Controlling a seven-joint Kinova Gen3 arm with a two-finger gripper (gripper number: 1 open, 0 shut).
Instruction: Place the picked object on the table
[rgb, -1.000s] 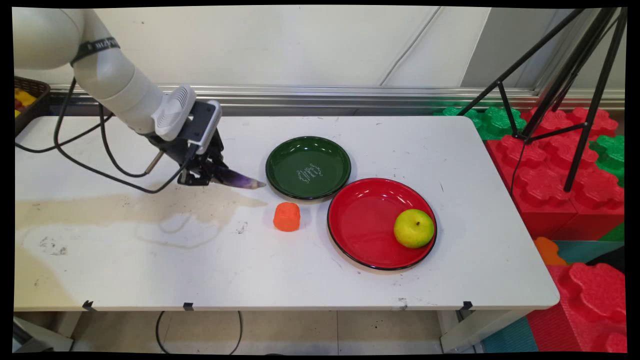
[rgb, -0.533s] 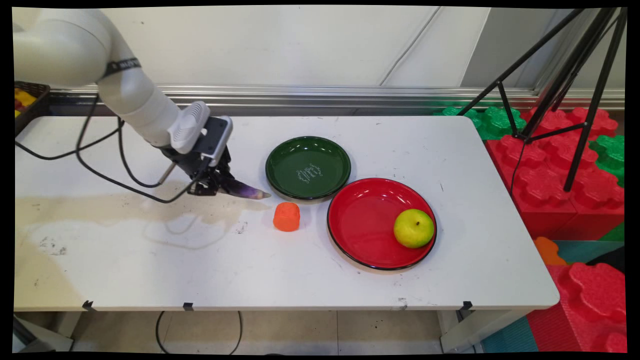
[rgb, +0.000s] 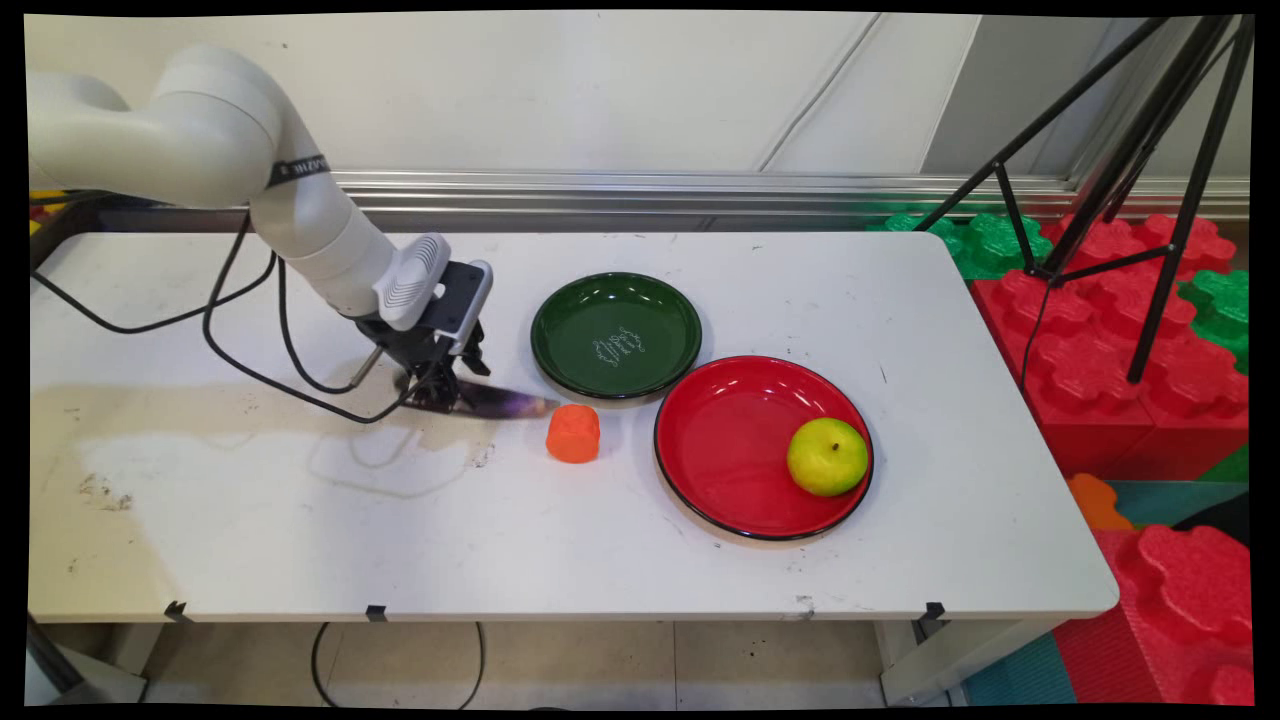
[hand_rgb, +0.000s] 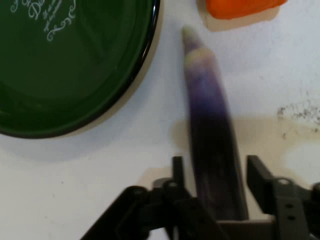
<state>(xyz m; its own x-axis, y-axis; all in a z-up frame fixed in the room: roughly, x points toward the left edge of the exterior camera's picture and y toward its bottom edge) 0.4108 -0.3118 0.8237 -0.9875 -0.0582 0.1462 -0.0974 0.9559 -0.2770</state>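
Note:
A long purple eggplant (rgb: 510, 403) lies on the white table (rgb: 500, 540), its pale tip pointing right, between the green plate (rgb: 600, 310) and an orange block (rgb: 573, 433). My gripper (rgb: 450, 395) stands low over its thick end. In the hand view the eggplant (hand_rgb: 210, 115) runs up between the two fingers of the gripper (hand_rgb: 216, 167), which is open, with a thin gap on each side. The green plate (hand_rgb: 75, 75) fills the hand view's upper left, and the orange block (hand_rgb: 242, 7) sits at the top edge.
A red plate (rgb: 730, 440) right of the orange block holds a yellow-green apple (rgb: 827, 456). The arm's tan shadow (rgb: 250, 410) spreads over the table's left part. Red and green foam blocks (rgb: 1100, 330) and a black tripod (rgb: 1130, 180) stand off the right end.
The arm has carried the eggplant right and down toward the orange block. The eggplant was tilted above the table; now it lies flat and the fingers have parted from it.

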